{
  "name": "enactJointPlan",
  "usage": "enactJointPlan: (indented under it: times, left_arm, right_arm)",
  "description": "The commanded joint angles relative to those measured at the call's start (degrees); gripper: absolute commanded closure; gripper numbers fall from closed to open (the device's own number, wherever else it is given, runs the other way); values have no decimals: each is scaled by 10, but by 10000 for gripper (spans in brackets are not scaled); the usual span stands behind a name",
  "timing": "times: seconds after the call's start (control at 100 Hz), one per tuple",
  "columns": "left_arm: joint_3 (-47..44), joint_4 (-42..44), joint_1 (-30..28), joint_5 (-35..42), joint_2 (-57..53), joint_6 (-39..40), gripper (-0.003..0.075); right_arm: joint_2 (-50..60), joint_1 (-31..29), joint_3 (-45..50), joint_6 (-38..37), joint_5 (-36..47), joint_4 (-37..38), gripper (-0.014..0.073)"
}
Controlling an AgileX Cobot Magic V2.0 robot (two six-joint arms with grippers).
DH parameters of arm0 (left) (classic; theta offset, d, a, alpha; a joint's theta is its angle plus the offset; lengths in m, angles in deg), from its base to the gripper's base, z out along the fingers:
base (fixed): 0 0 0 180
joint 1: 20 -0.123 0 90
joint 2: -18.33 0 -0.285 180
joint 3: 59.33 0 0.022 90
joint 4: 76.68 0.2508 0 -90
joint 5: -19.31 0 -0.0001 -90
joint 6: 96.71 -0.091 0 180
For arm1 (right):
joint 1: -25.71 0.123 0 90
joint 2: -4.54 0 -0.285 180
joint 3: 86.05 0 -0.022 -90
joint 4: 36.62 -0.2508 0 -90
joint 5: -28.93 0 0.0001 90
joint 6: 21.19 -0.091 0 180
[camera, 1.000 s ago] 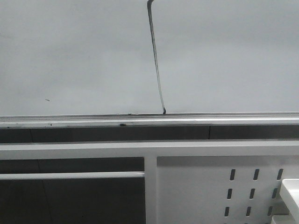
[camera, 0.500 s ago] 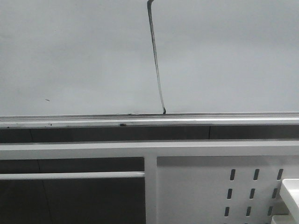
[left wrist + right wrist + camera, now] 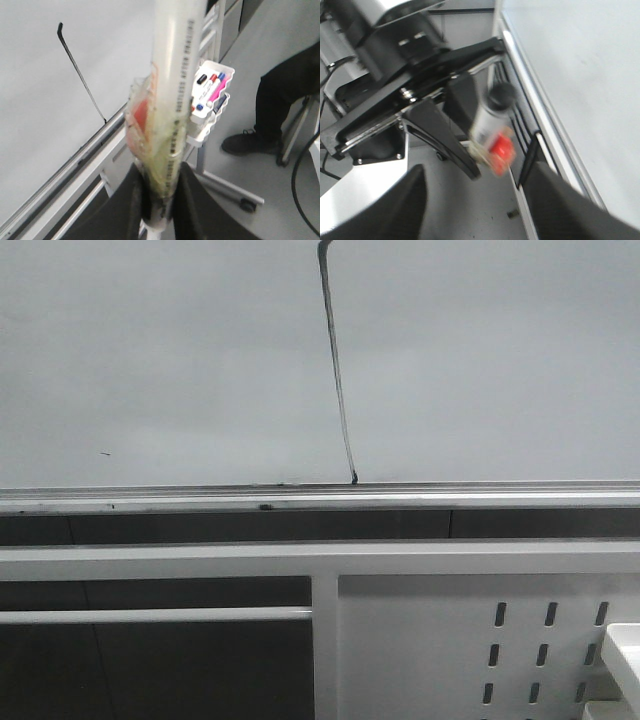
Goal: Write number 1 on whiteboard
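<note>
The whiteboard (image 3: 160,360) fills the upper front view, with its silver rail (image 3: 200,503) below. The number 1 (image 3: 337,360) is a thin black stroke with a small hook at its top, running down to the rail. It also shows in the left wrist view (image 3: 82,75). My left gripper (image 3: 161,175) is shut on a white marker (image 3: 176,75) wrapped in tape with a red patch; its tip is out of that view. My right gripper (image 3: 476,190) is open and empty. In its view the marker (image 3: 487,125) has a black end, beside the whiteboard (image 3: 580,75). Neither gripper shows in the front view.
A white perforated panel (image 3: 440,640) and white frame bars stand below the rail. A white basket of several markers (image 3: 210,92) hangs on the stand. A person's dark legs and shoe (image 3: 280,100) are on the floor nearby. The left arm's black body (image 3: 395,65) is close to my right gripper.
The stroke looks the same in all three front frames. The whole front view has shifted a few pixels sideways.
</note>
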Motion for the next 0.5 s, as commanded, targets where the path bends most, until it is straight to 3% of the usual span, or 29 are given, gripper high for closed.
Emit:
enactJointPlan:
  times: [0.0, 0.1, 0.26, 0.37, 0.49]
  left_arm:
    - [-19, -27, 0, 130, 11, 7, 740]
    - [-43, -56, 0, 209, 43, 7, 740]
    - [-46, -80, 0, 311, 140, 7, 740]
    - [-46, -146, 0, 409, 204, 7, 740]
    - [-43, -211, 0, 478, 260, 7, 740]
  right_arm:
    - [43, -39, -15, -59, -22, 33, 409]
    - [93, -70, 9, -69, -54, 75, 672]
    - [204, -91, 85, -74, -36, 96, 642]
    - [293, -91, 146, -92, 2, 125, 642]
    - [379, -91, 198, -197, 19, 225, 642]
